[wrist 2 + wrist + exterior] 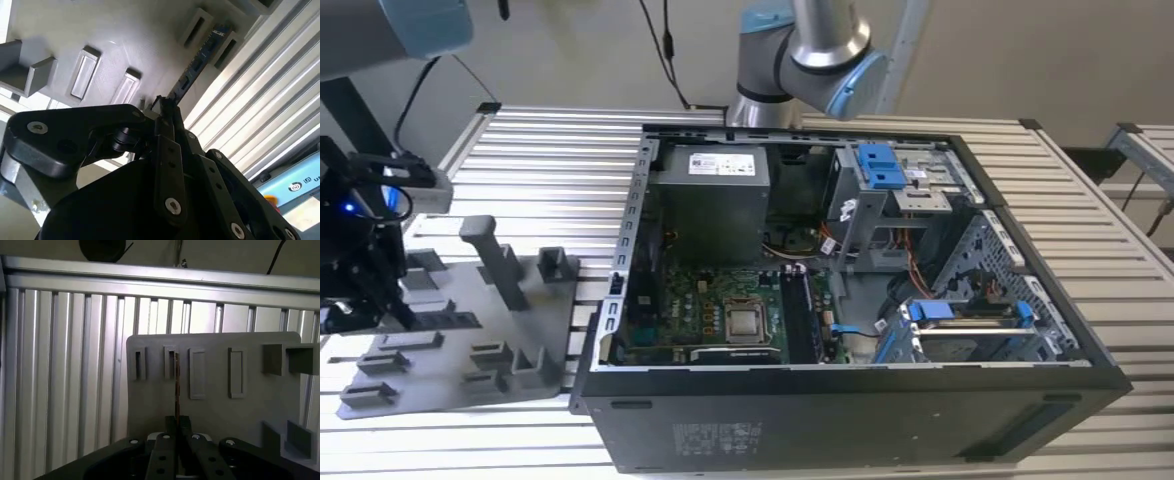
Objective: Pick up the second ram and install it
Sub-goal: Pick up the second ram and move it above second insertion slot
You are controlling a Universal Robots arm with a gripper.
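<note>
A: Exterior view: the gripper (pixel 371 305) hangs low over the grey holder (pixel 494 330) at the exterior view's left, well apart from the open case (pixel 854 420).

B: And the ram?

A: Second wrist view: the ram (pixel 200 60) runs from the fingertips (pixel 167 112) toward the holder's raised slots, slatted table (pixel 260 100) beside it.

B: Grip?

A: First wrist view: the fingers (pixel 161 455) are clenched on the ram, a thin dark strip. Its far end sits at a holder slot. Lifted or seated, I can't tell.

The arm (pixel 803 48) bends across to the exterior view's left, wrist pointing down, the black pincer (pixel 176 422) closed with its fingers (pixel 167 150) tight on the second ram (pixel 176 385).
</note>
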